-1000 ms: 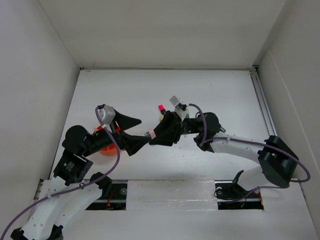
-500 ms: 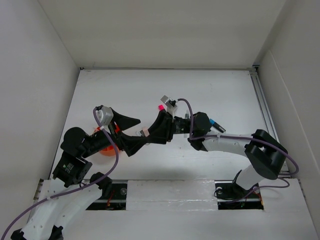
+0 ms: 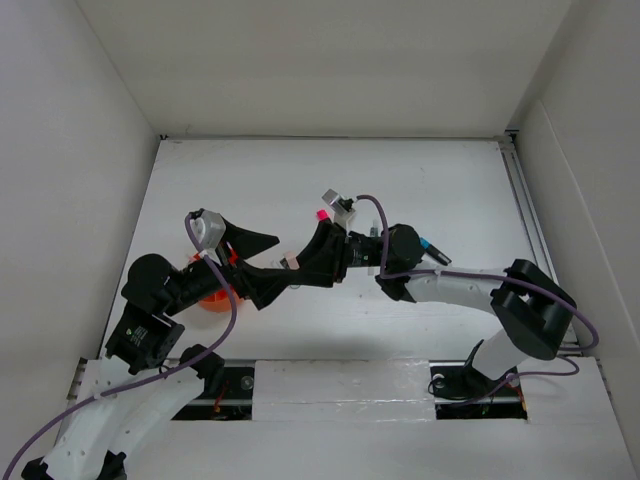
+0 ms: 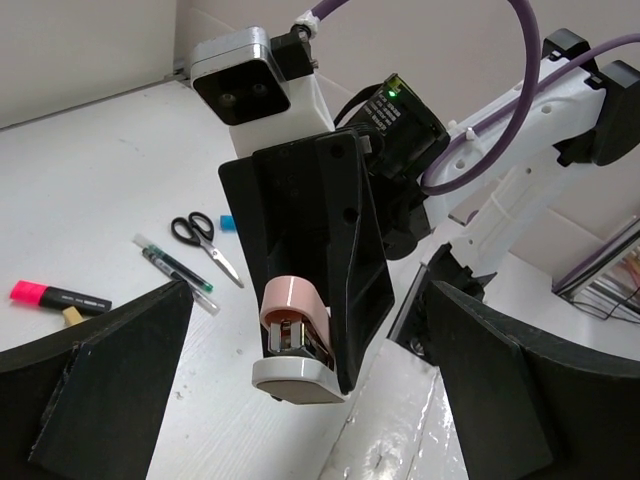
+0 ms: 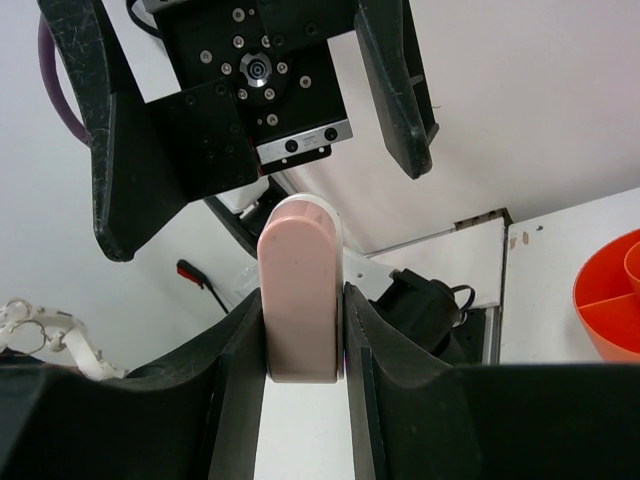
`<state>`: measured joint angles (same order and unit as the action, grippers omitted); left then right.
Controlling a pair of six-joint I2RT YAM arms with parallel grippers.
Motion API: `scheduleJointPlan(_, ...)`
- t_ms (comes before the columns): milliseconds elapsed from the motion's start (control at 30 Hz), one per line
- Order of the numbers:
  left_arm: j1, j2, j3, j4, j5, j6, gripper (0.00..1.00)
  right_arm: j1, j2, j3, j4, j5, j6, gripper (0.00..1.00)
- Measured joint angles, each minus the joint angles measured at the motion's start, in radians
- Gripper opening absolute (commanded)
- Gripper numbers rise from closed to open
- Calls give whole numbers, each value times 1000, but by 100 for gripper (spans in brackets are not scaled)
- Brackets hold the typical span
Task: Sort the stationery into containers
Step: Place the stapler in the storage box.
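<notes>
though plain — white table (image 3: 450, 180), white walls (image 3: 330, 60)

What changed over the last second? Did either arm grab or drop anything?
The right pincer, shut on the stapler, swung left and carried it closer to the left pincer, mostly in the first half-second. Nothing was grabbed or dropped. The left pincer stayed open and barely moved, and the cup stayed put.
</notes>
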<state>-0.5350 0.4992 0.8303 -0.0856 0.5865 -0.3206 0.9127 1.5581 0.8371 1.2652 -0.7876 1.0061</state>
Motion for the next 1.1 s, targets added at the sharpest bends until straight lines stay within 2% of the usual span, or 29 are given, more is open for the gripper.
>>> scheduleJointPlan(400, 0, 9, -1, 1, -16, -29, 89, 7, -2, 39, 0, 32, -2, 0)
scheduleJointPlan(767, 0, 3, -16, 8, -85, -63, 64, 13, -1, 71, 2, 42, -9, 0)
scheduleJointPlan(1100, 0, -40, -18, 16, -151, -77, 64, 34, 1, 71, 3, 42, -12, 0)
